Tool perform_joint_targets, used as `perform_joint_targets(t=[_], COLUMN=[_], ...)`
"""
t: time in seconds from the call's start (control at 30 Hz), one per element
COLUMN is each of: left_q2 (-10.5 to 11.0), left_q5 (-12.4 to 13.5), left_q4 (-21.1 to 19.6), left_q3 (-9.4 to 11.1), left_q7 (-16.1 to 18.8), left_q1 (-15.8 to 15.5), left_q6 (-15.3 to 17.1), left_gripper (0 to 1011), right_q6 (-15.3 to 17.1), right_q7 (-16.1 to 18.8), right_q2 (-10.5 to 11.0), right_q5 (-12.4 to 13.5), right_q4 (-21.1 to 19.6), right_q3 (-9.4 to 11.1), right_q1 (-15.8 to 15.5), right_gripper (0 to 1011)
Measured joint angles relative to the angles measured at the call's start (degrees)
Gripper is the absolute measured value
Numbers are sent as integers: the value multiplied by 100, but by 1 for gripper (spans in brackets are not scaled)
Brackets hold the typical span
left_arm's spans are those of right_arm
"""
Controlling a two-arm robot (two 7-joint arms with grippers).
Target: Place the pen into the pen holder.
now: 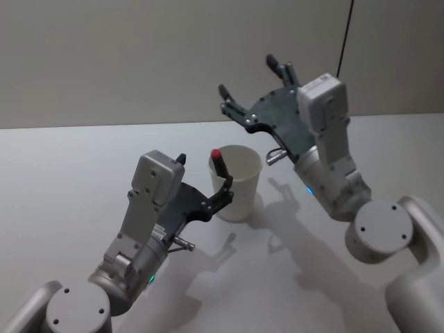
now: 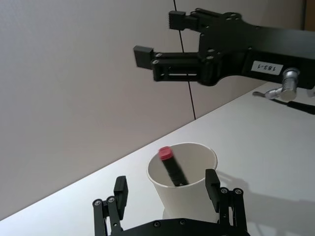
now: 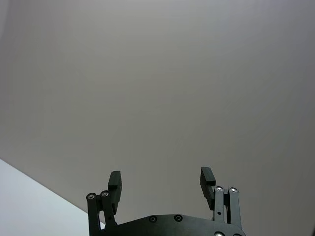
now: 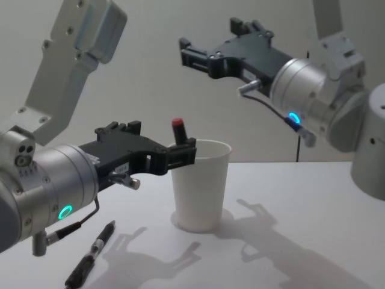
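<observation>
1. Pen (image 1: 221, 165) with a red cap leans inside the white cup (image 1: 236, 194), its cap poking above the rim. The cup stands upright in the middle of the table (image 1: 62, 166), so I judge this pen to be in place.
2. My left gripper (image 1: 203, 173) hangs just left of the cup at rim height, jaws wide and holding nothing. One fingertip is right beside the rim; I cannot tell whether it touches. That spread would let a pen fall free.
3. My right gripper (image 1: 252, 82) is raised high over the far side of the cup, jaws wide and empty. I'd say that keeps it out of the way.
4. A second pen (image 4: 90, 257) lies flat on the table, near and left, below my left arm. Whether it must go in too, I can't say.
</observation>
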Motion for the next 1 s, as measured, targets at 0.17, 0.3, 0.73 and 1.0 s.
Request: perform_joint_targets(t=[0.17,0.3,0.73,1.0], left_q2=[0,0,0,0], left_q5=[0,0,0,0], left_q4=[0,0,0,0], left_q3=[0,0,0,0], left_q7=[0,0,0,0], left_q1=[0,0,0,0], left_q6=[0,0,0,0], left_gripper=[1004,1004,1004,1004], right_q6=[319,606,1230,1448], right_q7=[-475,-875,-1698,-1996], right_q2=[98,201,502,634], right_q5=[-61,-83,0,71], right_q4=[-470,-889,-1925,-2387], right_q3=[-3,-1,26,28], right_q1=[-289,-567,-1341,-1723], right_gripper=[1001,1001,1001,1001])
